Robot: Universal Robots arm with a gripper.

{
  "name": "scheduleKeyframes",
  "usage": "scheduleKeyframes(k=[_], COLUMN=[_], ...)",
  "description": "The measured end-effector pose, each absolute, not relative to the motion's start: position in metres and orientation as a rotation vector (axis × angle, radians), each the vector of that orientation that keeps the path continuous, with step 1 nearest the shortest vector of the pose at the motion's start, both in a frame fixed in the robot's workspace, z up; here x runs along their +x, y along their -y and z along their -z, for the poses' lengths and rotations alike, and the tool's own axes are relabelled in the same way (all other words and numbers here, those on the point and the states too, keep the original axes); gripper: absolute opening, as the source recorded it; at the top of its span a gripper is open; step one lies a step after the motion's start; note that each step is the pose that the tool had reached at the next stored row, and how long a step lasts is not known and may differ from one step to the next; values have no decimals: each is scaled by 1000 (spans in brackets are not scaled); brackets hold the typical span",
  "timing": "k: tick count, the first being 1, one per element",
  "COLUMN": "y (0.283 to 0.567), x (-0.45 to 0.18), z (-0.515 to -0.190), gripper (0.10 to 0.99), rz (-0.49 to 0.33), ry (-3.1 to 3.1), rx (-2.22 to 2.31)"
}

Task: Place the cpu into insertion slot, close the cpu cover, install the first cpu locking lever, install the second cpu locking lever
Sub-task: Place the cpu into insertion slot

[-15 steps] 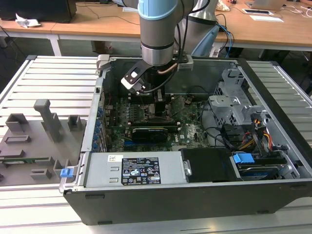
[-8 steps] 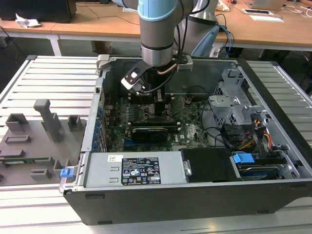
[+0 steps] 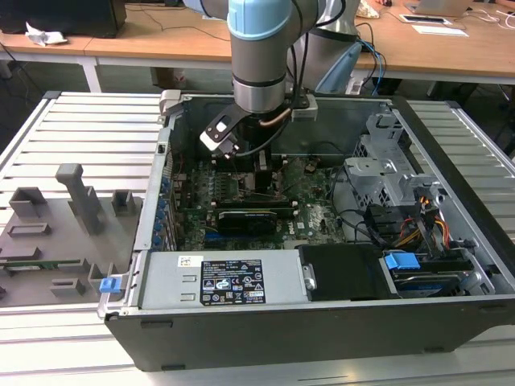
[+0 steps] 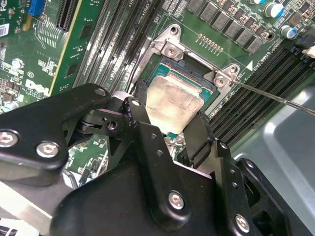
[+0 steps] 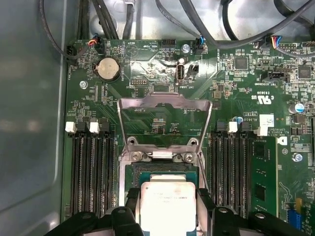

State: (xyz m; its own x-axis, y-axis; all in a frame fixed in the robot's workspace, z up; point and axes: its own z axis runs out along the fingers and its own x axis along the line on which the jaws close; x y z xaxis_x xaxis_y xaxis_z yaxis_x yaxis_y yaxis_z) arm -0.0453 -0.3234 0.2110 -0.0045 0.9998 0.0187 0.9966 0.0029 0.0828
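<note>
Jaws, black and blocky, clamp the flat square cpu (image 4: 172,105) (image 5: 167,204) by opposite edges, its dull silver top just over the dark, grey-rimmed slot (image 5: 157,168). The thin metal cover (image 5: 165,102) stands flipped open, green board (image 5: 147,73) showing through its square cut-out.

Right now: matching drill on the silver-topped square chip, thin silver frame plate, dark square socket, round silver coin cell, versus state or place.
1 small silver-topped square cpu
2 thin silver frame-shaped cpu cover
3 dark square insertion slot
4 round silver coin cell

A swung open
B between the black gripper's fingers
C partly under the cpu
D apart from the slot, on green board

Pairs: 1-B, 2-A, 3-C, 4-D
</note>
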Motion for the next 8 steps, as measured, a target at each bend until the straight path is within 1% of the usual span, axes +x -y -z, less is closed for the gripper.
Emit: scheduleKeyframes(k=[8], y=[321], x=[-45], z=[-205], gripper=[541], rz=[-111], ry=[-2192], rx=[2184])
